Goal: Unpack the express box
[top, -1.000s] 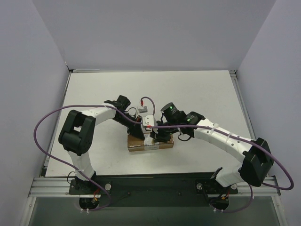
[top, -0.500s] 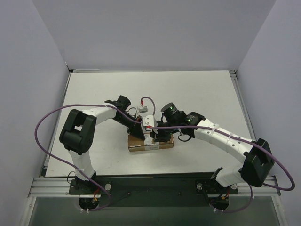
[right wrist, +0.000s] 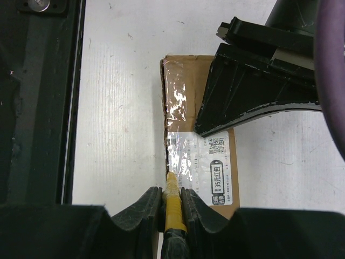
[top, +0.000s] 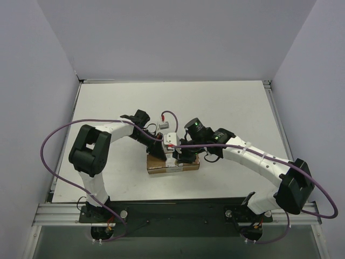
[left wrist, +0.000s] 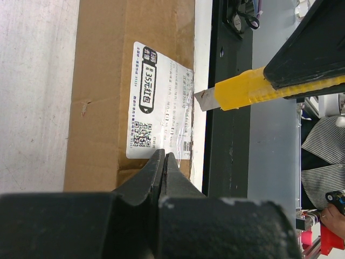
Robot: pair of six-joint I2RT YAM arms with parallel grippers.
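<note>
The express box (top: 178,166), brown card with a white label (left wrist: 159,102) and clear tape (right wrist: 177,97), lies flat mid-table between both arms. My left gripper (left wrist: 164,156) is shut with nothing in it, and its tips rest on the box top (left wrist: 102,81) by the label's edge. My right gripper (right wrist: 171,190) is shut on a yellow utility knife (right wrist: 172,208). The knife's blade tip (left wrist: 204,100) touches the taped seam along the box's long near edge (right wrist: 164,135). In the right wrist view the left gripper's dark fingers (right wrist: 253,91) cover the box's far corner.
A dark metal rail (top: 172,210) runs along the table's near edge, close to the box. Pale walls enclose the white table (top: 237,108) on the left, back and right. Purple cables (top: 54,140) loop off both arms.
</note>
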